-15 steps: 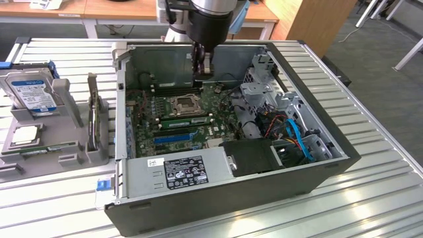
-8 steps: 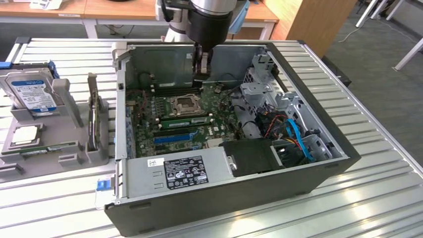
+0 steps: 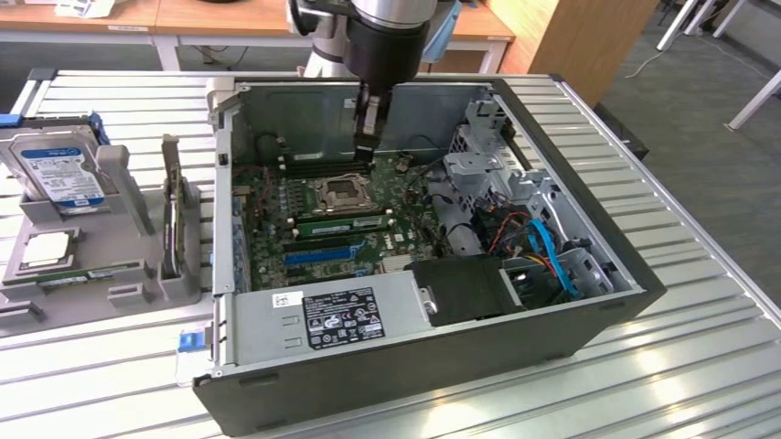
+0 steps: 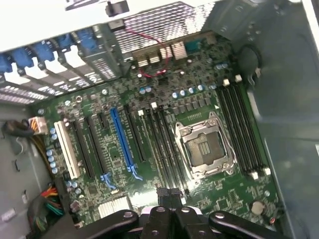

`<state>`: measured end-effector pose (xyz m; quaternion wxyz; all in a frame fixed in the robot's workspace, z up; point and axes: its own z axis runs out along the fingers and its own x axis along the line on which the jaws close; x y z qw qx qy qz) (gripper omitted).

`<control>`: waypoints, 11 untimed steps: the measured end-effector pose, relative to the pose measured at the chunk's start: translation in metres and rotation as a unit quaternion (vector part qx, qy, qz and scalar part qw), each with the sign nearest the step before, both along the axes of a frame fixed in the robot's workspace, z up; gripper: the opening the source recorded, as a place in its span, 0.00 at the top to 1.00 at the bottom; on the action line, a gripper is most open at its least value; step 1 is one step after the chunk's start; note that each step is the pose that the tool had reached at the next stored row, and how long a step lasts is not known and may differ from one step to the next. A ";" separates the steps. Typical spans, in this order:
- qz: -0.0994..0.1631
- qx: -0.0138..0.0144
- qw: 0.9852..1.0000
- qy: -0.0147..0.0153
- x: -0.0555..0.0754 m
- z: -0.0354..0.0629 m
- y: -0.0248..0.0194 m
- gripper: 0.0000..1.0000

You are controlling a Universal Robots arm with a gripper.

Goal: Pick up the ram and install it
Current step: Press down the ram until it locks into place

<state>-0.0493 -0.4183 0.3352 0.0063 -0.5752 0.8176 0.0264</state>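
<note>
My gripper (image 3: 366, 155) hangs inside the open computer case (image 3: 586, 229), fingers pointing down just above the motherboard (image 3: 274, 197), close to the empty processor socket (image 3: 339, 192). In the wrist view the gripper (image 4: 169, 196) stands shut with nothing visible between its tips, near the end of the dark memory slots (image 4: 162, 144) beside the socket (image 4: 204, 149). A thin green stick, the ram (image 3: 83, 274), lies flat in the grey tray (image 3: 134, 297) outside the case on the exterior view's left, well away from the gripper.
The tray also carries a blue-labelled hard drive (image 3: 58, 169), a square silver processor (image 3: 47, 249) and an upright card (image 3: 171, 210). Inside the case are the power supply (image 3: 329, 315), a drive cage (image 3: 488, 174) and blue and orange cables (image 3: 550, 251). A second bank of slots (image 4: 241, 129) lies across the socket.
</note>
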 end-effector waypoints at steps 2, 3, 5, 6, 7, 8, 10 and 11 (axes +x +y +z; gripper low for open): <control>-0.016 0.000 1.000 0.000 0.000 -0.0001 0.0000 0.90; -0.024 0.000 1.000 0.000 0.000 -0.0002 0.0000 0.90; -0.040 0.000 0.999 0.000 0.000 -0.0004 0.0000 0.90; -0.047 0.000 0.999 0.000 0.000 -0.0005 0.0000 0.90; -0.056 0.000 0.998 0.000 0.000 -0.0006 0.0000 0.90; -0.064 0.000 0.998 0.000 0.000 -0.0007 0.0000 0.90; -0.080 0.000 0.997 0.000 0.000 -0.0008 0.0000 0.90; -0.088 0.000 0.996 0.000 0.000 -0.0009 0.0000 0.90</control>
